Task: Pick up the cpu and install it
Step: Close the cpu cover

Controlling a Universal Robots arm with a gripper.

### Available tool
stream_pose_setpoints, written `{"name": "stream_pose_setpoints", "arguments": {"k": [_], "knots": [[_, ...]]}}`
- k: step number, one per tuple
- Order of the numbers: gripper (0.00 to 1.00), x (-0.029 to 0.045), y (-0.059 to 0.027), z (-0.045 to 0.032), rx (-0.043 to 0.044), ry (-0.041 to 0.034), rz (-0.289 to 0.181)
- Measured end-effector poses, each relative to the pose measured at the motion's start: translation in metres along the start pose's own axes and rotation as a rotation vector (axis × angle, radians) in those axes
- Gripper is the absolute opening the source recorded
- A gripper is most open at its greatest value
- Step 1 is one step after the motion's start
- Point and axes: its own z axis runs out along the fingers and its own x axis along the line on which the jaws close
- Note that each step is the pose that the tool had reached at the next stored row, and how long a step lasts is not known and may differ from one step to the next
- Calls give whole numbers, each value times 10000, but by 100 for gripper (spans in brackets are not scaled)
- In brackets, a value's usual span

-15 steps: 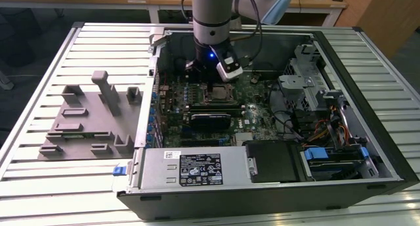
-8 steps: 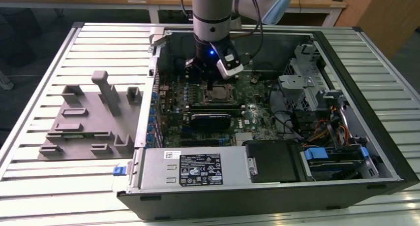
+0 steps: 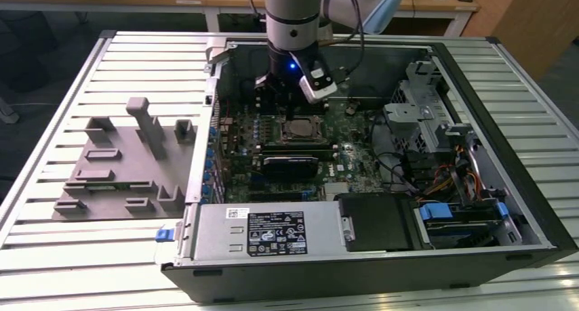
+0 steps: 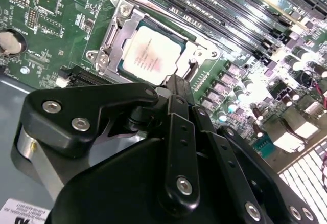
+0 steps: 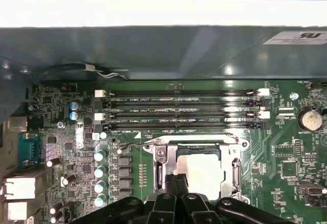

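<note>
The end effector (image 5: 177,182), fingers pressed together around nothing, is held just over the cpu (image 5: 207,170), which is seated flat in the motherboard socket (image 5: 158,157) beneath its tips, its near edge being hidden by the end effector itself; contact cannot be judged.

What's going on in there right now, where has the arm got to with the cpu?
The arm's gripper hangs inside the open computer case, low over the motherboard socket. The cpu lies flat in that socket, silver top up, and the gripper's tip is at one edge of it. Whether the two touch cannot be told. The grey holder blocks sit on the table, to the exterior view's left of the case.
</note>
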Motion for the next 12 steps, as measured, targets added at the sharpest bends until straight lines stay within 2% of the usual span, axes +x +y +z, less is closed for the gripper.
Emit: {"name": "stream_pose_setpoints", "arguments": {"k": [4, 8, 12], "knots": [[11, -1, 2, -43, 1, 1, 0], [11, -2, 2, -44, -2, -1, 0], [11, -61, 5, -42, 0, 1, -1]]}}
